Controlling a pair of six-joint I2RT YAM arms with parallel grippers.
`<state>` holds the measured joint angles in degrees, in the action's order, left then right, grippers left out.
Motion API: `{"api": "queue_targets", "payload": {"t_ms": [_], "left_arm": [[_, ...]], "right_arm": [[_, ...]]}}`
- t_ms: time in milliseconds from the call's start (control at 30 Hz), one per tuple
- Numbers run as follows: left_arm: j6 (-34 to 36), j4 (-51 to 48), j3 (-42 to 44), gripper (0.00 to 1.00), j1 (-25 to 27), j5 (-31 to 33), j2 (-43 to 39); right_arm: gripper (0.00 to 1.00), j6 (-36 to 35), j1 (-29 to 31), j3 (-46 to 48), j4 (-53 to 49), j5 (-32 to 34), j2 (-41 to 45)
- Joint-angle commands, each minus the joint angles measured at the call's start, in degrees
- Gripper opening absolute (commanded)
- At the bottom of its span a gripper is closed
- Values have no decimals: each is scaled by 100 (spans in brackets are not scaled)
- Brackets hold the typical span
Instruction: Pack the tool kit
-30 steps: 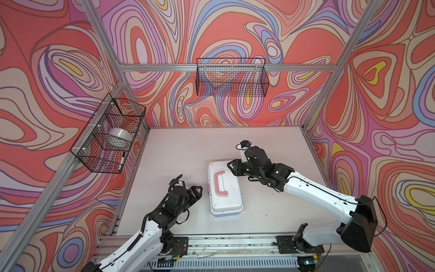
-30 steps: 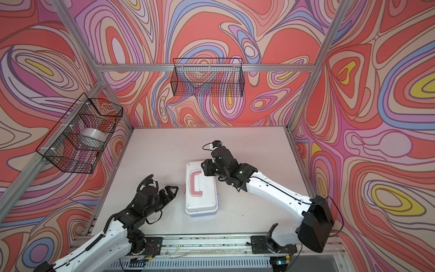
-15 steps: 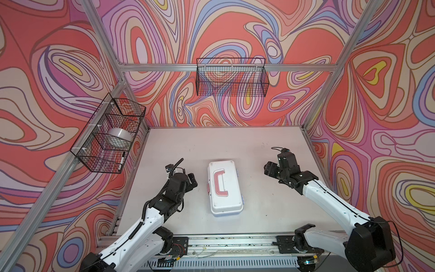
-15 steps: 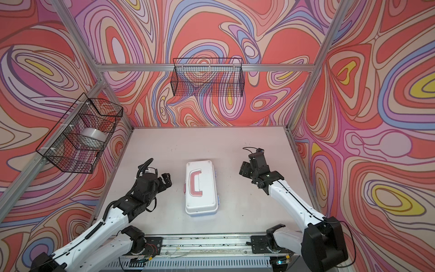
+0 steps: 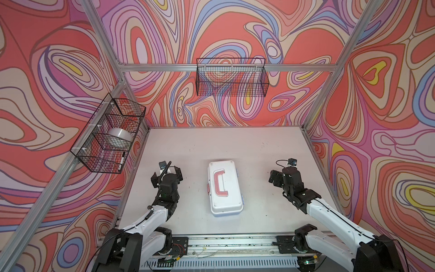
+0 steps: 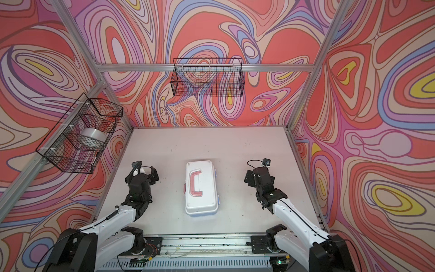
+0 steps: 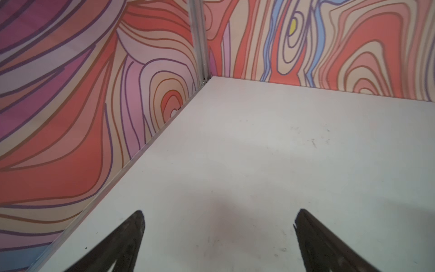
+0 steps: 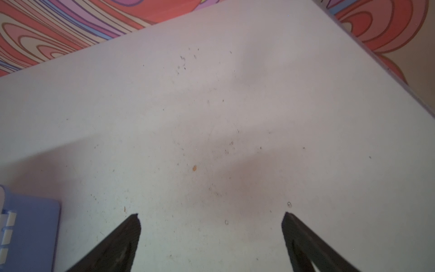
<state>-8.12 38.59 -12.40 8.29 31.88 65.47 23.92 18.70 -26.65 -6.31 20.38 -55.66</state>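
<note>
jaws wide apart, empty, on left gripper (image 7: 220,212) and right gripper (image 8: 210,214); both just withdrew from shut tool kit (image 5: 224,188), probably packed.

A robot lab test cell: two white arms (image 5: 150,219) bolted to a rail (image 5: 235,239) at the front of a white table (image 5: 235,146), boxed in by an aluminium frame (image 5: 164,67) and swirl-patterned walls (image 5: 235,23) hung with black wire baskets (image 5: 231,81).
</note>
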Motion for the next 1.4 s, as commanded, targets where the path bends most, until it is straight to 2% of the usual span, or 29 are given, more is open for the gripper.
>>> {"api": "queue_targets", "payload": {"t_ms": [0,67,100,167,233,300,367,400,433,533,600,667,733,933,1000,1033,1067,1100,1367], "left_arm": [[363,1548,36,100,-200,-397,796],[352,1909,-252,100,-343,-559,1593],[576,2155,-382,100,-424,-981,1920],[599,1215,-649,100,-432,-1605,1788],[608,1949,-469,100,-451,-1590,2123],[683,2421,-416,100,-495,-1684,2393],[617,1673,-622,100,-498,-1800,2184],[658,1577,-695,100,-488,-1836,2230],[708,1779,-694,100,-466,-1784,2334],[661,1681,-658,100,-452,-1750,2244],[730,1908,-640,100,-452,-1742,2346],[693,1729,-657,100,-443,-1765,2263],[717,1838,-658,100,-443,-1747,2333],[715,1622,-759,100,-434,-1736,2310],[720,1658,-750,100,-437,-1736,2335],[711,1633,-755,100,-434,-1734,2328],[712,1615,-763,100,-434,-1731,2325],[715,1624,-764,100,-434,-1734,2325],[707,1625,-761,100,-434,-1730,2322]], "right_arm": [[98,-389,-7,44,753,535,-105],[98,-661,-7,7,983,672,-228],[98,-813,-2,10,1135,868,-303],[98,-1173,-21,24,1543,1360,-532],[99,-1594,-119,174,2315,1675,-888],[98,-1605,-395,334,3107,1548,-1384],[98,-1634,-601,461,4038,1446,-2052],[98,-1820,-664,537,4796,1376,-2467],[99,-1909,-690,469,5132,1496,-2737],[98,-2547,-748,396,6527,1384,-3559],[98,-2727,-850,406,7349,1177,-4148],[97,-2501,-926,471,6884,774,-3892],[97,-2603,-983,616,7439,569,-4035],[93,-2412,-1258,334,6707,-86,-4000],[93,-2292,-1452,280,6591,-641,-4178],[96,-2453,-1470,199,6849,-674,-4368],[97,-2289,-1629,96,6185,-1095,-4171],[97,-2252,-1735,82,6260,-1298,-4225],[98,-2219,-1729,26,6223,-1072,-4246]]}}
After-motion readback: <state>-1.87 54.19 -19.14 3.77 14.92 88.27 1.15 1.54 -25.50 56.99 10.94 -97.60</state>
